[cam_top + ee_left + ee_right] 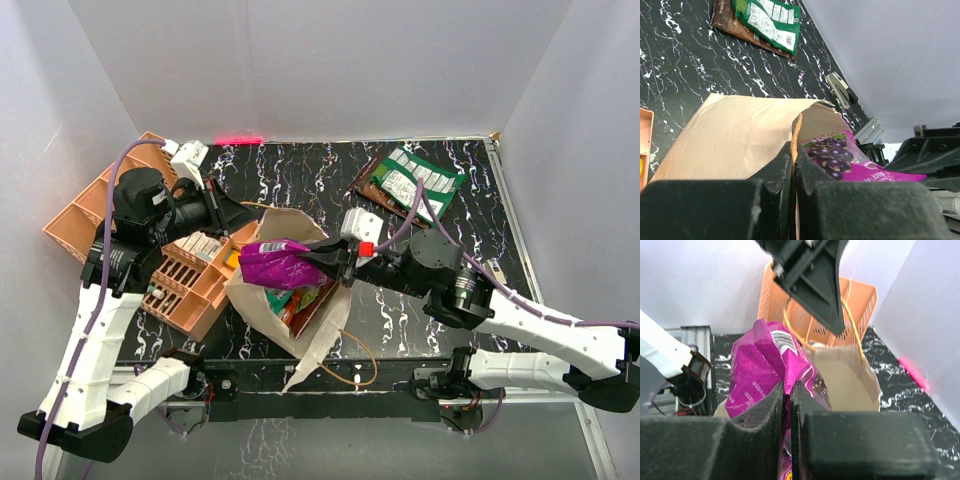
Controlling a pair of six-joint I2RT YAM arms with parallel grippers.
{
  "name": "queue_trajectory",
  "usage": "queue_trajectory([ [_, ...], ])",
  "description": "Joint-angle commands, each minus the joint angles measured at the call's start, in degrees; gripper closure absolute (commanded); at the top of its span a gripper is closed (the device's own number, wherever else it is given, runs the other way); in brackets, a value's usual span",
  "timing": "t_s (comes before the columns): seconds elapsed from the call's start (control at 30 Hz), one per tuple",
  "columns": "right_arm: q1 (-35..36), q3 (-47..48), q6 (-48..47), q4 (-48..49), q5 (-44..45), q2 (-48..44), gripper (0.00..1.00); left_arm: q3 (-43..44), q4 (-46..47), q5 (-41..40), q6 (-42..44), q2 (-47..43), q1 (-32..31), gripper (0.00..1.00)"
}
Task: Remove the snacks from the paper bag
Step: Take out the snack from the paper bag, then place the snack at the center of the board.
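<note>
- Tabletop (300,170): black, veined white.
- Bag (255,300) at the near middle.
- Orange tray (80,215) at left.
- Brown pouch (372,180) far right, green packet (430,175) overlapping it.

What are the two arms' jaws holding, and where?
Right arm: jaws shut on the purple packet, at its crumpled end. Left arm: jaws pinching the paper bag by its cord handle.

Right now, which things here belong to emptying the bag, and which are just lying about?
Job: paper bag, purple packet, green packet, brown pouch, left pincer on the bag's handle, right pincer on the purple packet.
Lying about: orange tray, its small boxes.
</note>
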Motion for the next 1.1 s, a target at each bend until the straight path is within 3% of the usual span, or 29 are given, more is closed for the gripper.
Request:
queue_trajectory([
  [0.0,0.1,10.4,-1.1,14.9,-4.6,-1.1,0.93,1.1,-0.3,-0.8,0.0,0.0,0.0,1.00],
  [0.2,0.1,19.2,-6.5,14.8,-5.0,1.5,0.93,1.1,-0.6,-1.1,-0.3,0.7,0.0,1.00],
  [0.3,0.1,20.5,-10.5,15.7,-0.4,2.0,0.93,1.4,-0.8,-0.8,-0.4,0.8,0.1,1.00],
  [0.53,-1.0,15.6,-21.2,23.5,33.7,4.1,0.93,1.8,-1.6,-0.7,-0.3,0.2,0.1,1.00],
  [0.6,-5.2,13.4,-22.0,24.4,37.0,5.3,0.93,1.6,-1.4,-0.7,-0.5,-0.1,0.0,1.00],
  [0.9,-33.9,4.9,-5.1,16.7,34.6,12.3,0.93,2.3,-1.6,0.2,-0.6,-0.3,0.0,1.00],
  [1.07,-42.6,5.3,-4.3,14.8,39.5,20.3,0.93,2.6,-1.6,1.0,-0.2,0.1,0.0,1.00],
])
